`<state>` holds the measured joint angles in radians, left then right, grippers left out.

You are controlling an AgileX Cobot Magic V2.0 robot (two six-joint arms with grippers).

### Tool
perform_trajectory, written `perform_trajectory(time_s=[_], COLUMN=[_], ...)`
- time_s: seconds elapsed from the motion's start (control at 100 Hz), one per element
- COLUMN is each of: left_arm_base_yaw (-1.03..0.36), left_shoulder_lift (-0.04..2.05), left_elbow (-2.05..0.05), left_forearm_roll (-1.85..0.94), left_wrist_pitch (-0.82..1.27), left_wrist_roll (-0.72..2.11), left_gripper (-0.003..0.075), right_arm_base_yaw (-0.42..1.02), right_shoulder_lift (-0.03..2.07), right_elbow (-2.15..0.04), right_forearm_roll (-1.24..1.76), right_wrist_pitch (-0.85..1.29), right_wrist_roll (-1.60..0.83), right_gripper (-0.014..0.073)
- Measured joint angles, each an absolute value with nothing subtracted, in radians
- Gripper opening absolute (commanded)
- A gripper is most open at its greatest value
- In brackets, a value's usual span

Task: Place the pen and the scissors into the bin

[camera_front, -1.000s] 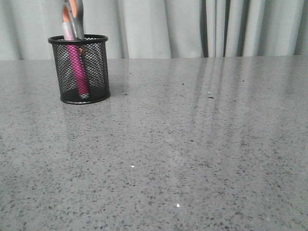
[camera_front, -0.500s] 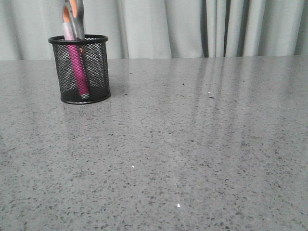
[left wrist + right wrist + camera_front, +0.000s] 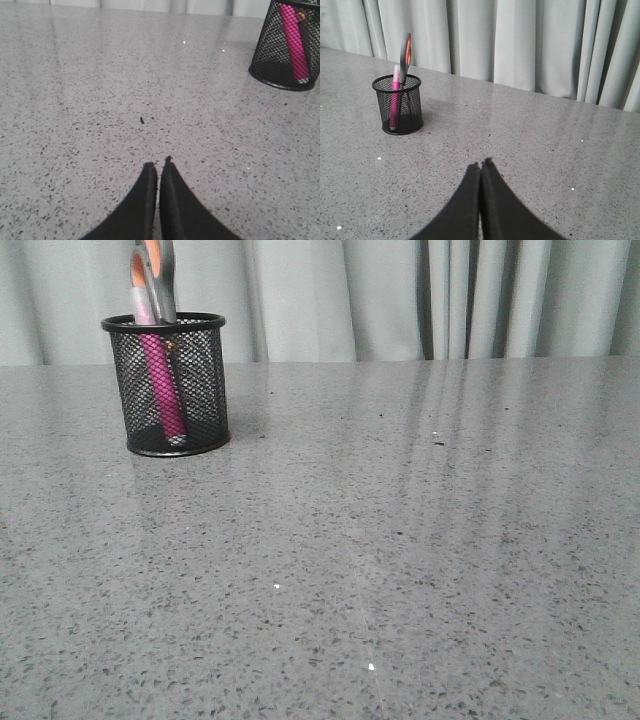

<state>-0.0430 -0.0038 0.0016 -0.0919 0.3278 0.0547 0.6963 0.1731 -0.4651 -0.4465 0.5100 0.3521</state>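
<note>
Pale grey curtains (image 3: 400, 300) hang behind the speckled grey surface (image 3: 400, 540), which carries only one thing. On its far left part stands the bin (image 3: 170, 385), upright. Inside it the scissors (image 3: 158, 275) stand with blades down, and their grey and orange handles rise above the rim. The pen (image 3: 160, 385) leans beside them, its pink body showing through the mesh (the pale end is at the top). Compared with one second ago, nothing has moved on the surface, so I judge the task finished. The left gripper (image 3: 158, 167) is clenched and holds nothing, low over the surface and well apart from the bin. The right gripper (image 3: 480, 165) is clenched and empty too.
</note>
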Motion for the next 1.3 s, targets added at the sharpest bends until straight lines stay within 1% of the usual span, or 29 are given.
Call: perform_trajectory(time_s=[0.72, 0.83, 0.95, 1.1, 1.18, 1.3], left_arm_base_yaw=[-0.043, -0.043, -0.043, -0.043, -0.043, -0.043], left_shoulder_lift=[-0.004, -0.004, -0.004, -0.004, -0.004, -0.004], left_elbow=[0.002, 0.002, 0.002, 0.002, 0.002, 0.002], left_forearm_roll=[-0.091, -0.091, -0.091, -0.091, -0.091, -0.091], left_wrist_pitch=[0.328, 0.328, 0.328, 0.328, 0.328, 0.328], left_wrist_roll=[0.053, 0.053, 0.053, 0.053, 0.053, 0.053], left_gripper=[-0.0019, -0.0019, -0.0019, -0.0019, -0.0019, -0.0019], right_arm_base_yaw=[0.696, 0.687, 0.604, 0.421, 0.323, 0.244], right_shoulder_lift=[0.173, 0.161, 0.145, 0.143, 0.143, 0.125], right_elbow=[-0.465, -0.434, -0.357, -0.197, -0.093, 0.010], right_forearm_roll=[-0.447, -0.447, -0.403, -0.230, -0.193, -0.177], right_wrist_pitch=[0.515, 0.537, 0.494, 0.344, 0.247, 0.166], right_wrist_roll=[0.352, 0.351, 0.324, 0.200, 0.153, 0.131], right_gripper=[-0.0069, -0.0069, -0.0069, -0.0069, -0.0069, -0.0069])
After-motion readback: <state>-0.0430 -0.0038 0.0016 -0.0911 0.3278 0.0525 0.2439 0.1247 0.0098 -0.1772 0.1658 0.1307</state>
